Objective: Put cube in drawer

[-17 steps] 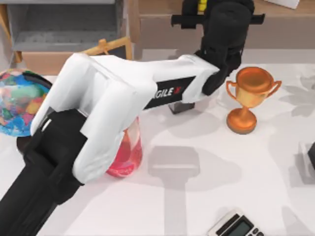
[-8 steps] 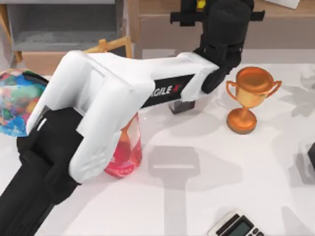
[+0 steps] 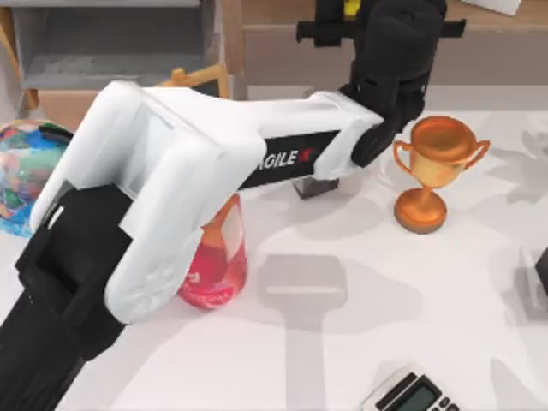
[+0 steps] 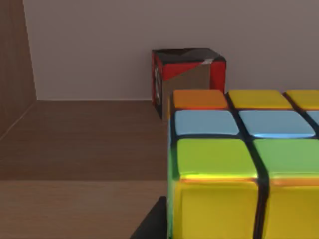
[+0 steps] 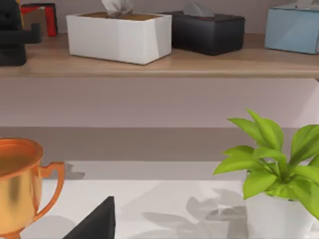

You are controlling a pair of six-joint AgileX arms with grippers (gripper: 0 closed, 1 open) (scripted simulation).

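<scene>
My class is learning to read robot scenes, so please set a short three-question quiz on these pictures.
1. True or false: the copper-coloured metal trophy stands upright on the white table.
2. Where is the small multicoloured puzzle cube? A: at the long brown wooden shelf; B: inside the trophy's cup; C: on the table beside the trophy.
3. Fill in: the arm stretched across the table towards that shelf is the ____ arm.
Key: 1 true; 2 A; 3 left.
</scene>
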